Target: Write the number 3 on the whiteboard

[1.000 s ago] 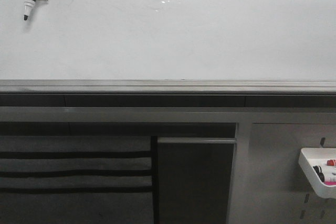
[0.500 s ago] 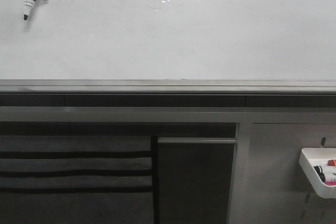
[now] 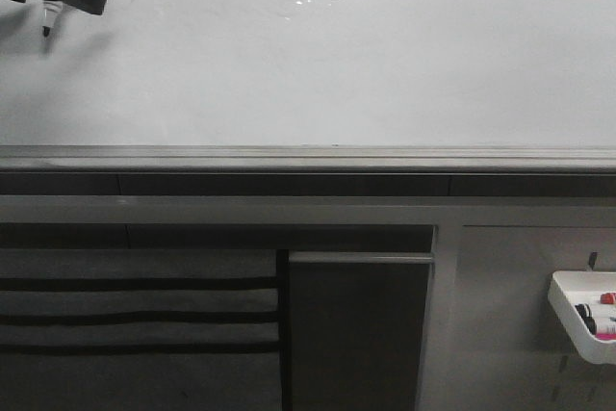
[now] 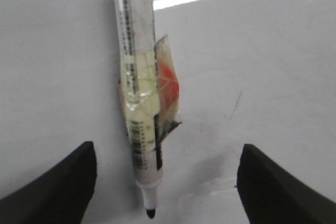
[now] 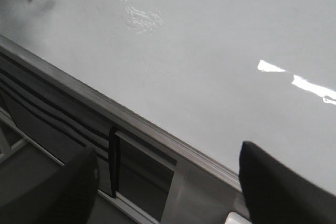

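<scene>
Right, my left gripper [image 4: 163, 182] has its fingers [image 4: 58, 182] spread wide on either side of the marker [image 4: 137, 103], gripping nothing yet; the right gripper [image 5: 168, 187] hangs open and idle too. Beyond them, the marker sits stuck to the whiteboard [image 3: 337, 64] at its upper left, no number 3 drawn. My worry: closing off-centre could knock the pen loose and drop it.

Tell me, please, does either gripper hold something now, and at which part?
Nothing is held. The left gripper is open around the marker on the whiteboard, fingers apart from it. The right gripper is open and empty.
</scene>
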Controlling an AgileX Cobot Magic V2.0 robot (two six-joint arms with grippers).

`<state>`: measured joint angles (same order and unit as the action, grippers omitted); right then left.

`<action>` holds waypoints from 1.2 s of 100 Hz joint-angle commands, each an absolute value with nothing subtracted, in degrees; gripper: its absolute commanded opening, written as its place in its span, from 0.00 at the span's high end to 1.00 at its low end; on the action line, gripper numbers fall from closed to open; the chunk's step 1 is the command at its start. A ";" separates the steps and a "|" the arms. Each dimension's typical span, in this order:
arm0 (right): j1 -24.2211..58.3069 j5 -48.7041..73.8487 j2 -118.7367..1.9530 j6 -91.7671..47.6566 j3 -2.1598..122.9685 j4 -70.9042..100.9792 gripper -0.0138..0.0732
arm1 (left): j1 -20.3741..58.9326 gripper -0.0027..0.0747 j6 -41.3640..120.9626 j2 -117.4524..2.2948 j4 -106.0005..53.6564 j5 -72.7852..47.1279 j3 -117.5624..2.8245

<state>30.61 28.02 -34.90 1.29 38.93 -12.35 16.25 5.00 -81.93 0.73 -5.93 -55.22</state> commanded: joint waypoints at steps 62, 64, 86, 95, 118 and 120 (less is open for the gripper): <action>30.80 23.53 -35.46 0.80 41.11 -13.10 0.27 | 16.55 0.88 4.77 -84.40 0.49 0.52 -59.12; 30.80 23.60 -35.46 0.80 41.11 -13.10 0.27 | 16.55 0.90 4.77 -84.23 0.49 0.00 -59.12; 30.80 26.21 -35.46 3.02 42.52 -8.76 0.27 | 16.55 0.99 4.89 -80.62 1.34 -7.75 -59.12; 30.80 30.25 -35.73 3.03 44.97 -4.15 0.27 | 16.81 0.99 7.12 -77.66 1.60 -13.20 -59.12; 30.89 46.41 -41.38 0.93 54.48 2.81 0.27 | 24.23 0.99 24.51 -69.40 -3.50 -33.32 -59.12; 30.89 47.52 -41.84 0.00 55.20 3.93 0.27 | 25.25 0.99 26.62 -68.82 -4.36 -35.29 -59.12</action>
<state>30.61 45.57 -39.50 2.51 50.78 0.99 21.63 19.00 -72.72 -0.41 -29.96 -57.33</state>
